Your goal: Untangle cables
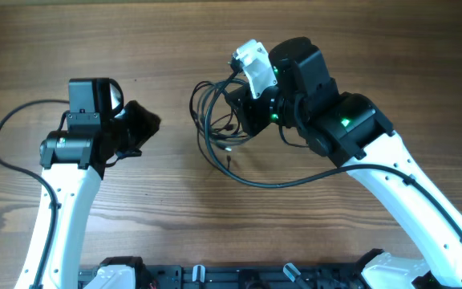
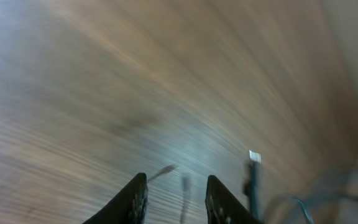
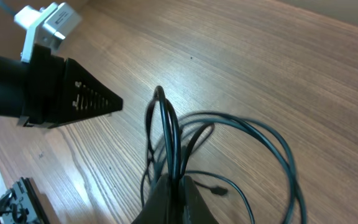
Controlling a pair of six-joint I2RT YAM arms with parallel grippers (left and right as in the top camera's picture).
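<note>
The cables [image 1: 211, 128] are thin black cords, bunched in loose loops at the table's centre. My right gripper [image 1: 243, 112] is shut on several strands of the bundle. In the right wrist view the fingers [image 3: 174, 183] pinch the cords [image 3: 166, 124], which loop upward from the jaws. My left gripper [image 1: 143, 127] is open and empty, left of the bundle and apart from it. Its blurred wrist view shows spread fingers [image 2: 176, 186] with loose cord ends and a white-tipped plug [image 2: 253, 160] ahead.
The wooden table [image 1: 135, 209] bears nothing else besides the arms. A thicker black wire [image 1: 6, 128] arcs along the left arm. The left gripper also shows in the right wrist view [image 3: 86, 96]. A black rack [image 1: 215, 277] lines the front edge.
</note>
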